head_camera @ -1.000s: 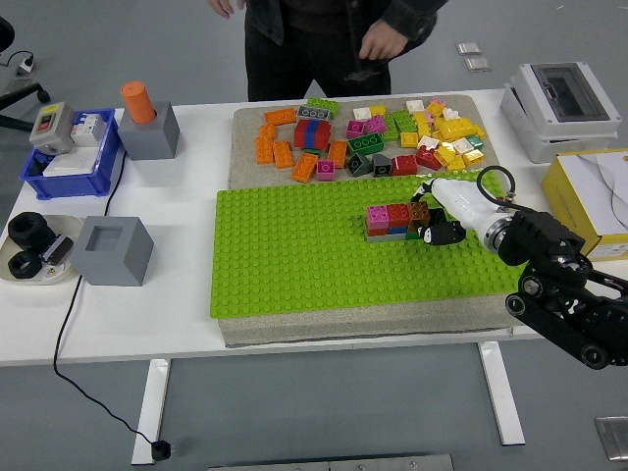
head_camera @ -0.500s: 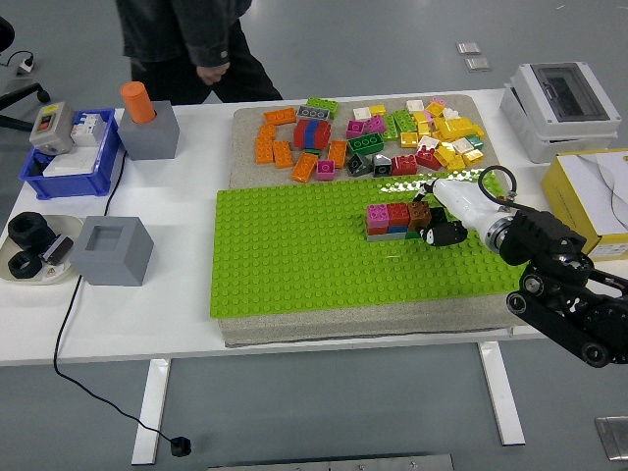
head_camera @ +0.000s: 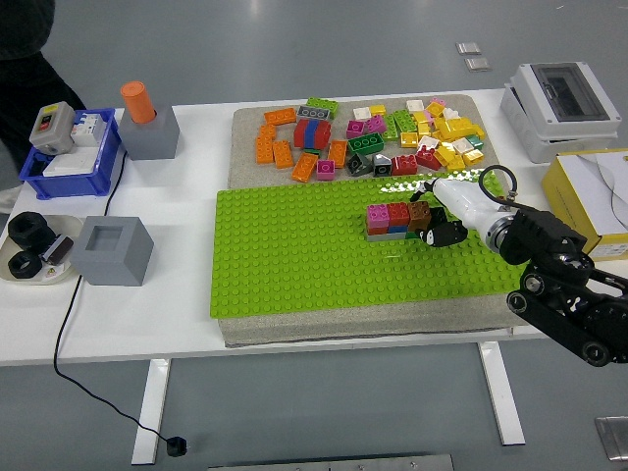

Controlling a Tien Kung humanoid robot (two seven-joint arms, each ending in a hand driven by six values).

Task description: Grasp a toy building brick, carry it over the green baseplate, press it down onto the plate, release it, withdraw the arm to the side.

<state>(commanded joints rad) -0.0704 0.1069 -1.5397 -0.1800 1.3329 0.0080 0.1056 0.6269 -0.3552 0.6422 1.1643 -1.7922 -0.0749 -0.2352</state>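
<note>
- Right hand (head_camera: 444, 218) sat over the green baseplate (head_camera: 294, 265), its fingertips against the brown brick (head_camera: 420, 214) at the right end of a small brick stack (head_camera: 394, 220).
- Versus the two earlier frames, the hand had hardly shifted; the wrist looked only slightly drawn back. The brown brick stayed put at the stack's end.
- Person at the far side had walked leftward and was now only a dark shape at the top-left corner (head_camera: 25, 49); their hands touched nothing on the table.
- Judgement: brick appeared seated, so pressing was done or nearly done; release and withdrawal to the side remained.
- Fingers: curled down around the brown brick's right side, but I could not tell whether they actually gripped it or merely rested on it.
- Left arm was not visible.
- Counts: one baseplate; one stack on it showing a pink, a red and a brown brick on top over a grey-and-blue lower layer; loose brick pile (head_camera: 373, 132) beyond the plate, too many and too overlapped to count; two grey blocks on the left.
</note>
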